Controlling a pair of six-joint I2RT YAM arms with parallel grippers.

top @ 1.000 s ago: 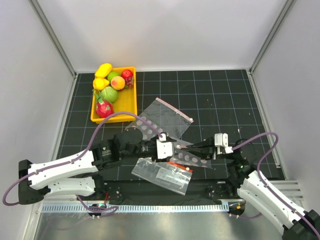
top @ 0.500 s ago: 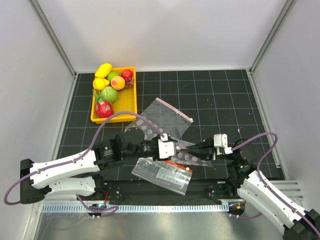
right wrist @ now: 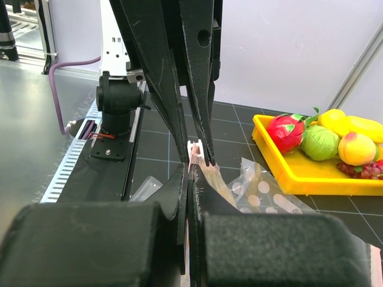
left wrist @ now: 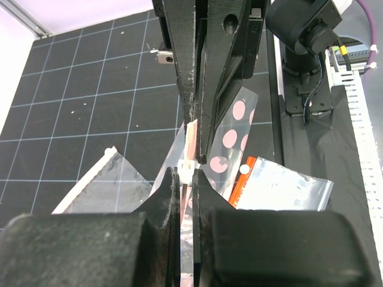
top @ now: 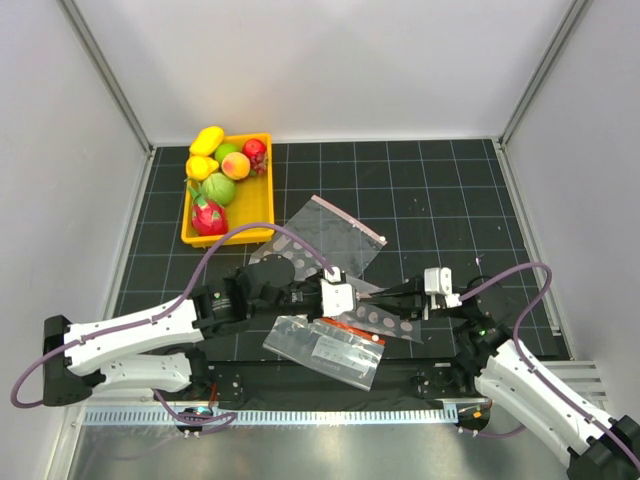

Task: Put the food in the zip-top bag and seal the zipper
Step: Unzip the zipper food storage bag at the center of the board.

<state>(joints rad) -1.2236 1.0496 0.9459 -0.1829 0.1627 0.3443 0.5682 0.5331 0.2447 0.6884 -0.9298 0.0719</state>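
L claw (left wrist: 187, 182) & R claw (right wrist: 190, 176) both pinch pale pink strip (left wrist: 191, 137) at dotted sheet (top: 390, 320) edge. Zip-top bag (top: 335, 235) flat just beyond; food (top: 220, 185) in yellow tray (top: 255, 205), far-left.

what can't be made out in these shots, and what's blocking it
Top view: what the left hand and right hand pinch; the hands themselves cover it.
Wrist views: which bag the pinched pink-white strip belongs to; the hands block the rest.
Top view: whether the zip-top bag's zipper is open; too small.
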